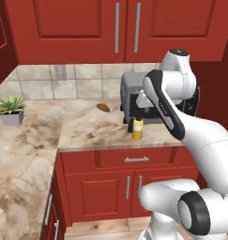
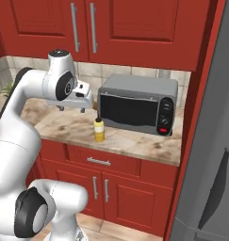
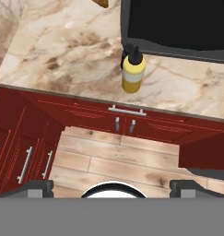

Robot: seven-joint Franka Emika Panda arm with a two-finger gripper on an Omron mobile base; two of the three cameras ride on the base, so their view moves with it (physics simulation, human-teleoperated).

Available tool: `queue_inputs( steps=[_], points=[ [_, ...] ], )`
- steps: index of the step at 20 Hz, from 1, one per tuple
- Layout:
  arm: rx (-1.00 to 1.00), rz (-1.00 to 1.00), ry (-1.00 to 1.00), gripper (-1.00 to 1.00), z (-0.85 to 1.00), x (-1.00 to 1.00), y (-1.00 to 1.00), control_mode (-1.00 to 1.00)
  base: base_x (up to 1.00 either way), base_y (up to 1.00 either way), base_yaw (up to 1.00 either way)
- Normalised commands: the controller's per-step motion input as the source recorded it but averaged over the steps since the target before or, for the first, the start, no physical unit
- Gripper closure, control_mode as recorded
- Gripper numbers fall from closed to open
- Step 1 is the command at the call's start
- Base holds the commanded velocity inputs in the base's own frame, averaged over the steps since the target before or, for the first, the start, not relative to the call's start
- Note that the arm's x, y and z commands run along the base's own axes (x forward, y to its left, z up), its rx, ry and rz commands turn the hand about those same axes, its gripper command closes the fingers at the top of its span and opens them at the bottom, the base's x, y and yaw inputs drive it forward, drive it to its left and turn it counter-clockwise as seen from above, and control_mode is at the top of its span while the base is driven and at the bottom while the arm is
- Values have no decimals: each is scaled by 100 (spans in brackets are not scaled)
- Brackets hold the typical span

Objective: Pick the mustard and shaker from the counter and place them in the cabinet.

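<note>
Mustard [image 3: 133, 73] is seen below the gripper [image 3: 112, 186], whose jaws are spread wide with nothing held between them; the two dark fingertips [image 3: 32, 187] are seen far apart at the bottom of the hand view, over the wooden floor [image 3: 118, 159] in front of the counter [image 3: 62, 50]. In the right base view the gripper [image 2: 72, 108] is held in the air above the counter's [image 2: 69, 127] front part, to the left of the mustard [image 2: 99, 130] and apart from it. The bottle is stood upright on the counter [image 1: 92, 129] near its front edge, just in front of the grey oven's [image 2: 137, 104] left end. A small dark shape, taken for the shaker [image 1: 131, 126], is glimpsed just beside the mustard [image 1: 138, 129] on its far left, pressed against the oven [image 1: 132, 96]; its form cannot be made out. A brown lump [image 1: 103, 108] is laid further back on the counter, near the tiled wall [image 1: 64, 79]. A potted plant [image 1: 11, 109] is set well apart at the far left. Red upper doors [image 1: 117, 28] with silver handles are hung above.
</note>
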Motion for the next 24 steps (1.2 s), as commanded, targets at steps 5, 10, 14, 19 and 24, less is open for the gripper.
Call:
queue_inputs(
  steps=[5,10,14,19,24],
  points=[
    [0,0,0,-100,0,0,0,100,36,14,0],
    [0,0,0,-100,0,0,0,100,41,12,0],
    [0,0,0,-100,0,0,0,100,40,11,0],
    [0,0,0,-100,0,0,0,100,44,10,0],
    [0,0,0,-100,0,0,0,100,22,12,0]
  ],
)
